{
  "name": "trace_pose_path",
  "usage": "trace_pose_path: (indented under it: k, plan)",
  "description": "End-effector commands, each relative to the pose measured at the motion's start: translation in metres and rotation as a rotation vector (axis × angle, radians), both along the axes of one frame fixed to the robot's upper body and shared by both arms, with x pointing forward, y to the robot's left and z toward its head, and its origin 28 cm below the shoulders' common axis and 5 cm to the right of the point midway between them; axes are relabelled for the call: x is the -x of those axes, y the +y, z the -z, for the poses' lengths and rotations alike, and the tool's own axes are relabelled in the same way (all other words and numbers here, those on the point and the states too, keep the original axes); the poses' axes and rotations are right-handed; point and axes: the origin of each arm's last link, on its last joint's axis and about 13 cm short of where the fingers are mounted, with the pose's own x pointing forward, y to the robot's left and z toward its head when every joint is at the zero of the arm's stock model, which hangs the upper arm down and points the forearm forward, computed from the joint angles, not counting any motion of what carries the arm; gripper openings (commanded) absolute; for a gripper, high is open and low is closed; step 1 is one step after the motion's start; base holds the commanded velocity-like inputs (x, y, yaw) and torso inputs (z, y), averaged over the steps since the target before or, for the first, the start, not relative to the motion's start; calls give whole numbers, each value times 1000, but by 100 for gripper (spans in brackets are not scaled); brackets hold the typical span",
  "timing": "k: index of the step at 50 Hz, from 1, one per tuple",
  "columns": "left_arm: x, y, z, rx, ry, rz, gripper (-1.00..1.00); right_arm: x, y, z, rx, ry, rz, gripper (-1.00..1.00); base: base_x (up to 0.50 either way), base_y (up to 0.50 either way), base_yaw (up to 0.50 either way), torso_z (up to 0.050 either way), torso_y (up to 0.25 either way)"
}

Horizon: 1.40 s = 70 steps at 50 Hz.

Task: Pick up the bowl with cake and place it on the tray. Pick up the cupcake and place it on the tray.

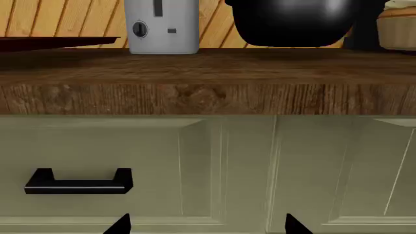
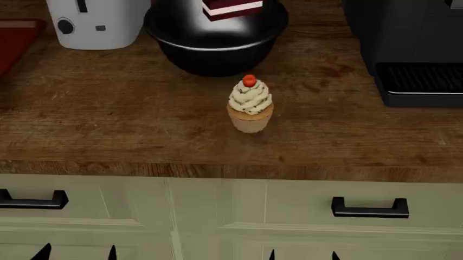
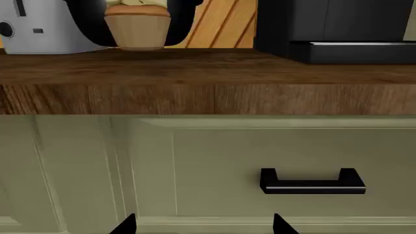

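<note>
The glossy black bowl (image 2: 217, 40) stands at the back of the wooden counter with the layered cake slice (image 2: 230, 8) inside; its body shows in the left wrist view (image 1: 293, 22). The cupcake (image 2: 250, 105) with swirled frosting and a red cherry stands just in front of the bowl; it shows in the right wrist view (image 3: 138, 24) and at the edge of the left wrist view (image 1: 398, 27). The dark red tray (image 2: 14, 40) lies at the far left. My left gripper (image 2: 78, 253) and right gripper (image 2: 302, 254) are open and empty, low before the cabinet drawers, below the counter.
A white toaster (image 2: 94, 21) stands between tray and bowl. A black coffee machine (image 2: 409, 43) stands at the back right. The counter's front edge (image 2: 231, 169) overhangs cream drawers with black handles (image 2: 369, 208).
</note>
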Motion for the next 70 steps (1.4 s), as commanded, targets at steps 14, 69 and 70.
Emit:
trace_pose_path:
  k: [14, 69, 70]
  plan:
    - [6, 1, -35, -32, -82, 70, 100, 3, -1, -24, -84, 21, -36, 100, 0, 0, 0, 0, 0]
    - [-38, 14, -205, -407, -273, 173, 100, 30, -5, -146, -41, -215, -284, 100, 128, 55, 0, 0, 0]
    - [-37, 14, -204, -404, -273, 173, 100, 30, -5, -146, -43, -218, -284, 100, 0, 500, 0, 0, 0]
